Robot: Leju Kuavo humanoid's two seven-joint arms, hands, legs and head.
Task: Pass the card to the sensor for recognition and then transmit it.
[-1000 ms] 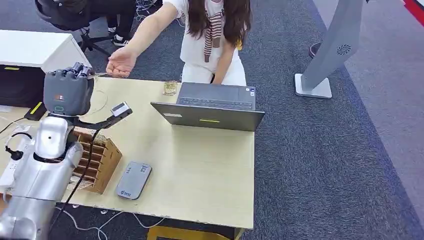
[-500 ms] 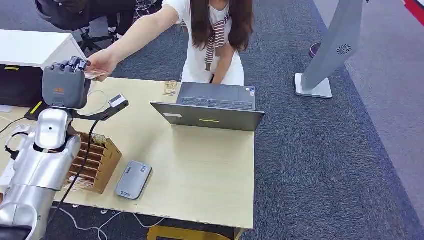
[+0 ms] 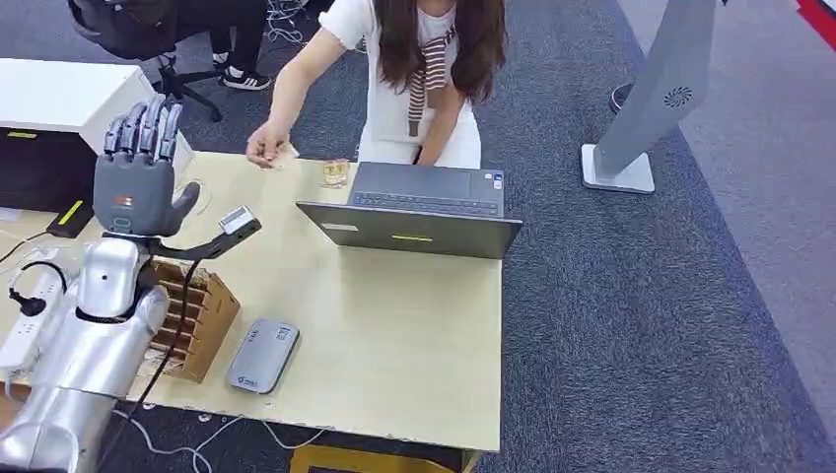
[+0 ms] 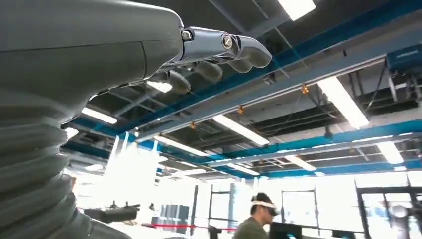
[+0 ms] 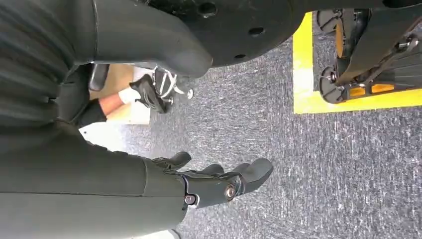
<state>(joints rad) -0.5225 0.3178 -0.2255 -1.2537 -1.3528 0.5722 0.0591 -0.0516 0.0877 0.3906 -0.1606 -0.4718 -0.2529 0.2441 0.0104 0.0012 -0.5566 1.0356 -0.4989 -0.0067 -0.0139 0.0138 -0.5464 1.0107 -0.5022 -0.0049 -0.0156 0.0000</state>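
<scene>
Left hand point(image 3: 138, 177) raised empty, fingers point(image 3: 148, 123) spread, person's hand point(image 3: 264, 148) holding card point(image 3: 289, 152) at table's far edge point(image 3: 296, 161).

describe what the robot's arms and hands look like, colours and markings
The left arm is smooth silver metal, with a black cable running alongside. The left hand is matte grey with a small red mark and darker, silver-jointed fingers. The right hand has a grey ribbed cover and dark fingers.

On the counter point(image 3: 394, 345), the laptop point(image 3: 419, 212) sits far and right; the sensor point(image 3: 263, 355) lies near, with the slotted box point(image 3: 197, 315) just left of it.
</scene>
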